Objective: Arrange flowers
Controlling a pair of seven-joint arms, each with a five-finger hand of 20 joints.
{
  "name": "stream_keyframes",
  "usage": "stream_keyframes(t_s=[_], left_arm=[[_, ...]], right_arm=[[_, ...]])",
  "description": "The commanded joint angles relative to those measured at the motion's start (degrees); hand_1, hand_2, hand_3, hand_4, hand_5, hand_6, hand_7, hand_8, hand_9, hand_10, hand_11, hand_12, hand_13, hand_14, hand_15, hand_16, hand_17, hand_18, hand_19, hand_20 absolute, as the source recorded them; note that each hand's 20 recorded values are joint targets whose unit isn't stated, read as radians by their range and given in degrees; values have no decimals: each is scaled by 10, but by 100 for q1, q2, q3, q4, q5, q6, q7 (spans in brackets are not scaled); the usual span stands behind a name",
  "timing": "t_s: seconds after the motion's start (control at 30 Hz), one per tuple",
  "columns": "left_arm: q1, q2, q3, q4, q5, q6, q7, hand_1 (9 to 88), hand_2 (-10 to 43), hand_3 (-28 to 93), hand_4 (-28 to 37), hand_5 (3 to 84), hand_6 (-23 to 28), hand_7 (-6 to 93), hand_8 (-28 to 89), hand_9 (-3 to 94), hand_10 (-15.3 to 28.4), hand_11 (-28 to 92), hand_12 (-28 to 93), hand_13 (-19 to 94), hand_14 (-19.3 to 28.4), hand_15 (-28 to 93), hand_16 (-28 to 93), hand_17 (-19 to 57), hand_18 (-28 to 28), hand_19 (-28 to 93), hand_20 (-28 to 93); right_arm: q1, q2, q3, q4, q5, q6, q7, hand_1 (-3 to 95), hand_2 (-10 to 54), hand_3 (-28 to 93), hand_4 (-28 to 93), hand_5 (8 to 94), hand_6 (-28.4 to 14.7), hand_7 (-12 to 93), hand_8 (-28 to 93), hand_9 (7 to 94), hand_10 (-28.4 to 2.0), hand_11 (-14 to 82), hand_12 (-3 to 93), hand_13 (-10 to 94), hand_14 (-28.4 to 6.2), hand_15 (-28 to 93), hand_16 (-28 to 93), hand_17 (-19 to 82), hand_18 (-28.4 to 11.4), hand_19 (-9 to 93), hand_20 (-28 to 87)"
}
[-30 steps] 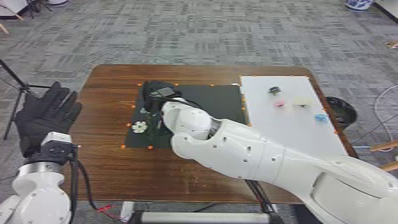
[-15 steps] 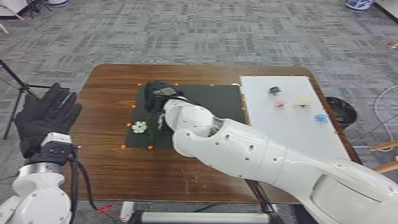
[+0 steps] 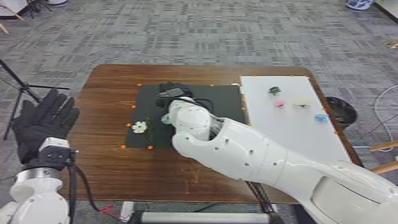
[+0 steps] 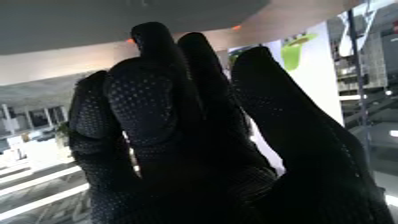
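In the head view, the right hand (image 3: 174, 91) is over the back part of the dark mat (image 3: 222, 100), its palm side hidden. The right wrist view shows the same hand (image 4: 178, 130) part open, its fingers curled inward, with nothing visible held. A white flower (image 3: 139, 127) lies near the mat's left edge, and a small pale bluish flower (image 3: 166, 119) shows beside the right wrist. On the white board (image 3: 298, 135) are a dark flower (image 3: 274, 90), a pink one (image 3: 279, 103), a pale yellow one (image 3: 301, 102) and a blue one (image 3: 321, 118). The left hand (image 3: 43, 120) is open, left of the table.
The brown table (image 3: 200, 175) borders the mat and board, with small orange markers around them. A black bin (image 3: 340, 112) stands past the right edge. A bright green object (image 4: 293, 50) appears in the right wrist view against a white surface.
The right hand has moved to the right over the mat, uncovering the pale bluish flower. The left hand has shifted slightly.
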Motion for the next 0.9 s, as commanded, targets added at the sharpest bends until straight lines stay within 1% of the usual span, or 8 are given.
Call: stream_keyframes(t_s=[0.03,0.17,0.33,0.43,0.47,0.53,0.67,0.9], left_arm=[[171,-84,-37,-62,45,-40,0,231,187,697,-283,419,101,90,-82,328,154,205,76,238,149,229,-55,-82,134,348,74],[224,-97,-68,-78,42,-30,12,232,187,696,-283,419,101,90,-82,328,154,205,76,239,149,231,-55,-82,134,348,75],[233,-101,-83,-80,57,-44,15,230,187,698,-283,419,101,89,-81,328,154,205,77,238,149,231,-55,-82,133,348,74],[244,-107,-97,-88,58,-41,2,231,187,697,-283,419,102,89,-81,327,154,205,77,237,149,232,-54,-83,134,348,74],[235,-108,-94,-78,56,-55,1,232,187,696,-283,419,102,89,-81,327,155,205,77,237,149,232,-54,-83,133,349,75],[228,-111,-84,-77,59,-50,-9,231,187,697,-283,419,102,89,-81,327,155,205,77,237,149,232,-54,-83,134,349,75],[238,-111,-105,-83,69,-58,-12,232,187,697,-283,419,102,89,-81,327,155,206,78,237,150,232,-54,-83,133,349,74],[269,-113,-118,-84,60,-91,-7,232,187,697,-283,419,102,89,-81,327,154,206,78,237,149,233,-54,-83,134,348,74]], right_arm=[[85,122,-172,-151,-600,-594,207,402,144,701,-195,611,-79,116,-84,716,-173,179,170,729,-101,731,294,380,-247,865,351],[97,220,-214,-287,-814,-681,48,357,146,706,-167,747,-66,144,-88,694,-191,154,172,689,-127,722,306,346,-264,854,342],[162,357,-362,-419,-1149,-638,-104,337,166,716,-150,799,-70,143,-90,675,-204,141,172,670,-138,721,304,331,-267,846,342],[109,384,-157,-481,-841,-919,-423,333,169,715,-144,847,-59,153,-89,683,-196,138,170,667,-141,718,301,324,-266,838,343],[88,402,-73,-495,-760,-1115,-619,333,169,715,-144,851,-57,154,-89,684,-195,136,169,664,-142,714,300,321,-265,835,342],[23,499,-30,-480,-874,-1103,-1223,333,169,722,-141,858,-52,147,-97,674,-180,118,160,648,-143,700,295,306,-254,815,342],[-19,505,-11,-468,-781,-1234,-1246,332,169,743,-146,854,-49,128,-108,678,-157,109,154,640,-143,696,295,294,-245,792,351],[-74,475,110,-435,-684,-1495,-1326,331,170,750,-155,837,-51,120,-114,668,-151,104,151,627,-141,689,291,284,-241,773,368]])
